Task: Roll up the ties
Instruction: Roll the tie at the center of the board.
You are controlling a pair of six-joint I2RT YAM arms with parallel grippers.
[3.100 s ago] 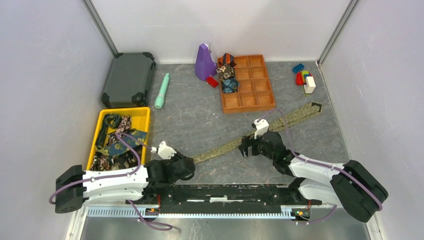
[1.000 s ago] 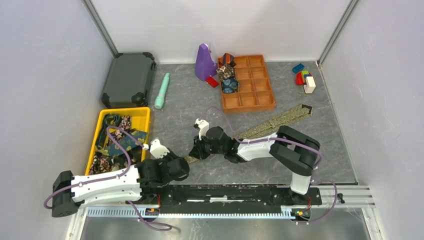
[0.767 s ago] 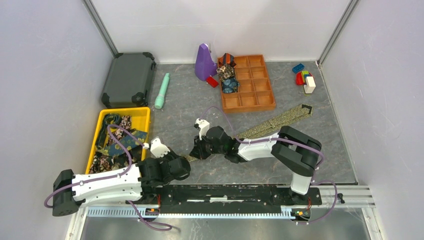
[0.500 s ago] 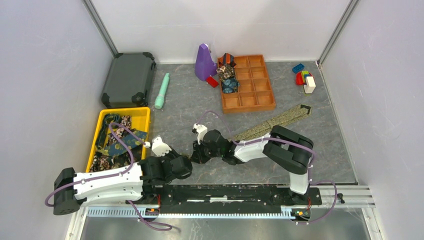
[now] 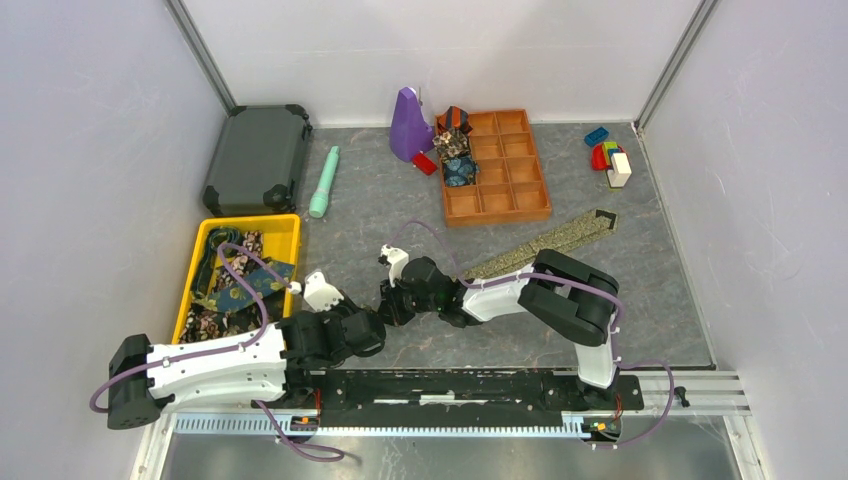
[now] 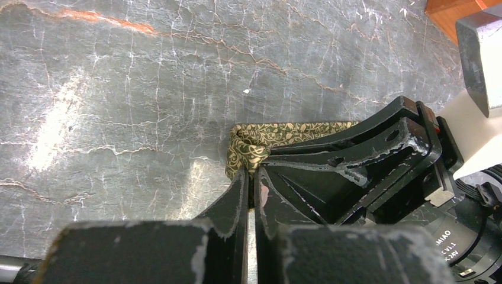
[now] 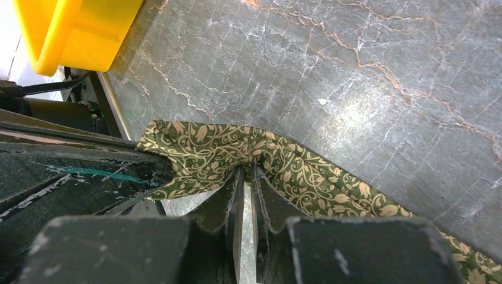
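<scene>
An olive-gold patterned tie (image 5: 545, 243) lies slantwise across the grey table, its wide end at the far right. My left gripper (image 5: 374, 320) is shut on the tie's folded near end (image 6: 251, 142), pinched at the fingertips (image 6: 251, 171). My right gripper (image 5: 390, 303) is right beside it, shut on the same tie (image 7: 308, 177) with fabric bunched at its tips (image 7: 247, 170). The two pairs of fingers nearly touch. More ties (image 5: 230, 285) lie loose in the yellow bin, and rolled ties (image 5: 455, 150) sit in the orange tray.
The yellow bin (image 5: 250, 220) stands at the near left, a dark case (image 5: 258, 158) behind it. A teal cylinder (image 5: 324, 182), a purple object (image 5: 408, 125) and the orange compartment tray (image 5: 497, 217) stand at the back. Coloured toy blocks (image 5: 608, 155) sit far right.
My right gripper has moved left along the tie until it sits beside the left gripper. The tie's far end has drawn inward. The left gripper has kept its hold.
</scene>
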